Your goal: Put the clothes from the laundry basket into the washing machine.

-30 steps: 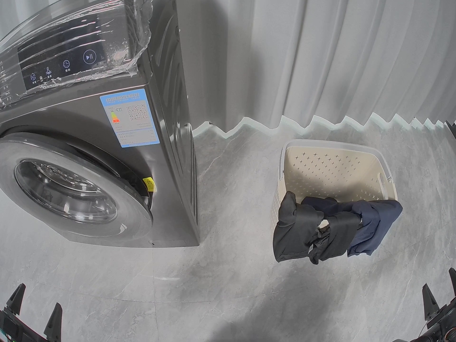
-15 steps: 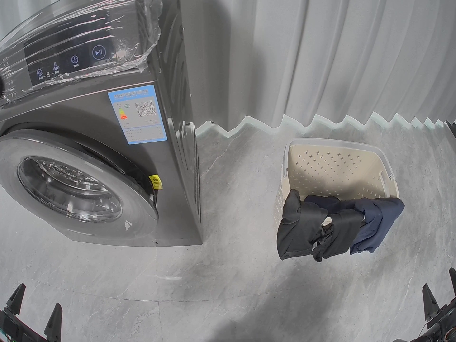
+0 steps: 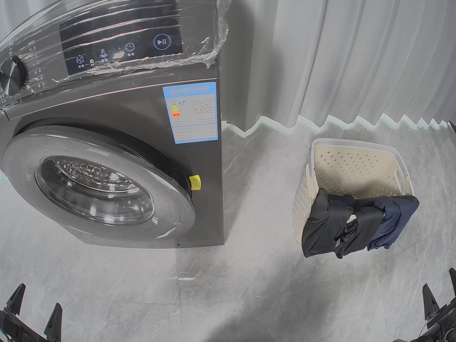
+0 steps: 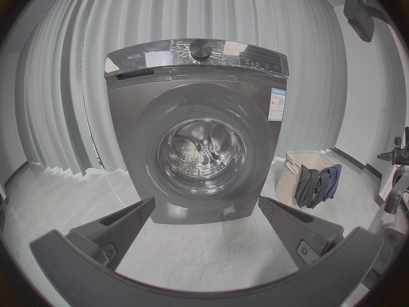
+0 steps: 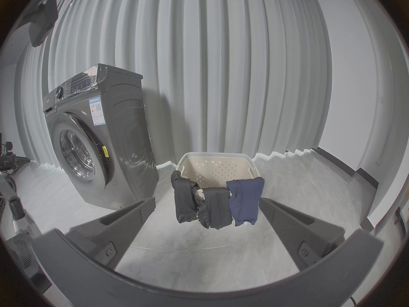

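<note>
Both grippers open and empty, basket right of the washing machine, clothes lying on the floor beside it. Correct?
No: the head view shows the clothes draped over the near rim of the laundry basket, not on the floor. Rest holds: left gripper and right gripper open and empty, basket right of the washing machine.

washing machine (image 3: 118,115): dark metallic grey
sticker (image 3: 191,112): light blue
tag (image 3: 195,182): yellow
basket (image 3: 361,165): cream, dotted with small star-shaped holes
clothes (image 3: 327,224): two charcoal-black pieces, one navy
floor (image 3: 261,281): pale grey, marbled veins
curtain (image 3: 356,48): white

Washing machine (image 3: 123,115) left side cropped; clothes (image 3: 351,224) hide laundry basket (image 3: 361,167) near wall.
</note>
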Robot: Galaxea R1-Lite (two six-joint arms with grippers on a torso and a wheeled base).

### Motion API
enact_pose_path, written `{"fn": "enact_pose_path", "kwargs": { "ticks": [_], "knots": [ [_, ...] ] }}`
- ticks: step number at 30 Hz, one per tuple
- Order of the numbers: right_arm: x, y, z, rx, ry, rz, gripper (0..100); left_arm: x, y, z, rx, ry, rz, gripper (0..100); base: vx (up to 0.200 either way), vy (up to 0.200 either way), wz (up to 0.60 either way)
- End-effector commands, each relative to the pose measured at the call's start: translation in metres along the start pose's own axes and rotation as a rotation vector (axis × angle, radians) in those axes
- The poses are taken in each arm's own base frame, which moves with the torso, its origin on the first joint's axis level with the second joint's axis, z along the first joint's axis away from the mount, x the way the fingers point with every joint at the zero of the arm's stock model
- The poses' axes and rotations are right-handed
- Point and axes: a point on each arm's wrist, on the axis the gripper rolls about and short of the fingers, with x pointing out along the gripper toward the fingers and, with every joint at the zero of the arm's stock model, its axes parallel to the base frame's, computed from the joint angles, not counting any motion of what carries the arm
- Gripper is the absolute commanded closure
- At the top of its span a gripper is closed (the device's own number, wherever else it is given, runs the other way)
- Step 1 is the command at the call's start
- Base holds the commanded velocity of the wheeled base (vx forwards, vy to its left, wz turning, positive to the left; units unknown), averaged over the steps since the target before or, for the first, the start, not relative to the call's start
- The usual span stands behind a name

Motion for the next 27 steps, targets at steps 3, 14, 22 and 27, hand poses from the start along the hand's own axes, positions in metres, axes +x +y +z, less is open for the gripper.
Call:
{"fn": "enact_pose_path", "kwargs": {
  "ticks": [3,14,22,27],
  "knots": [
    [0.0009,0.0,-0.005,0.0,0.012,0.0,0,0.0004,0.0,-0.0052,0.0,0.006,0.0,0,0.0,0.0,0.0],
    [0.0009,0.0,-0.005,0.001,0.012,-0.002,0,0.0004,0.0,-0.0052,0.0,0.006,0.0,0,0.0,0.0,0.0],
    [0.0009,0.0,-0.005,0.001,0.012,-0.002,0,0.0004,0.0,-0.0052,0.0,0.006,0.0,0,0.0,0.0,0.0],
    [0.0009,0.0,-0.005,0.001,0.012,-0.002,0,0.0004,0.0,-0.0052,0.0,0.006,0.0,0,0.0,0.16,0.0]
  ]
}}
